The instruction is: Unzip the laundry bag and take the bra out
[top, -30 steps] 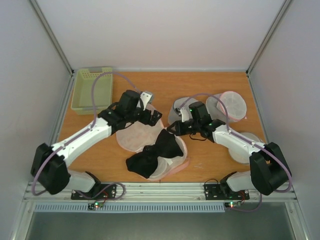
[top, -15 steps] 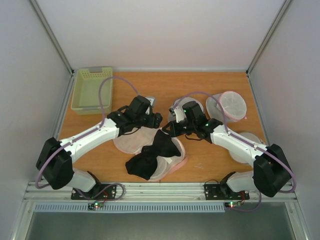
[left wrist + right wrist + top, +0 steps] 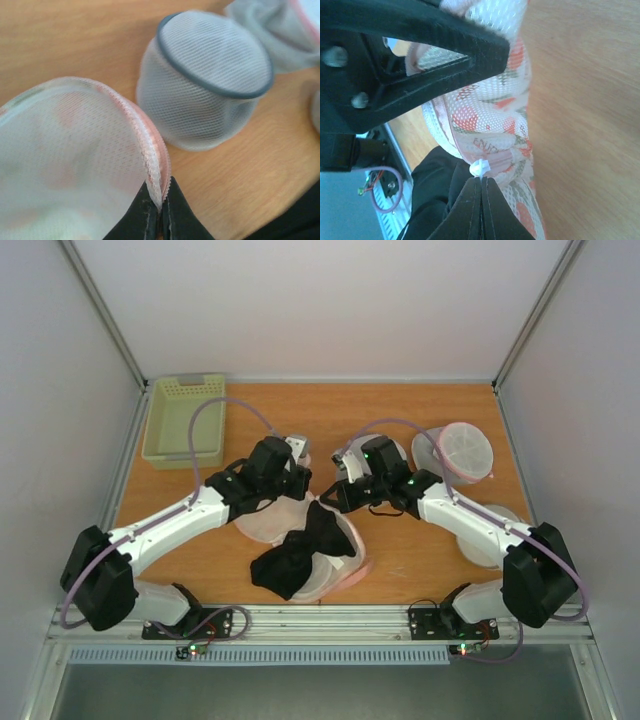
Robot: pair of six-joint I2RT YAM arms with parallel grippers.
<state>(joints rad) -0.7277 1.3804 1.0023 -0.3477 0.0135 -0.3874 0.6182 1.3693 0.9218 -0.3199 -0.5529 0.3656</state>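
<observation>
The laundry bag (image 3: 262, 524) lies mid-table, its pale mesh inside turned up and its pink trim (image 3: 363, 565) along the near edge. The black bra (image 3: 300, 550) lies half out across it. In the left wrist view my left gripper (image 3: 161, 194) is shut on the bag's pink-trimmed edge (image 3: 154, 150). Seen from above, that left gripper (image 3: 305, 483) sits at the bag's far edge. My right gripper (image 3: 481, 181) is shut on the white zipper pull (image 3: 479, 168) of the printed bag (image 3: 492, 112), with the bra (image 3: 432, 192) beside it. From above the right gripper (image 3: 337, 500) is close to the left one.
A grey-rimmed round mesh bag (image 3: 210, 80) stands just beyond the left gripper, and shows from above as the round mesh bag (image 3: 385, 453). A pink-rimmed one (image 3: 462, 450) and another (image 3: 490, 530) lie at the right. A green basket (image 3: 185, 420) sits far left.
My left gripper moved down slightly with jaws open, then shut on the bag's edge. The right gripper shifted slightly left, still holding the zipper pull.
</observation>
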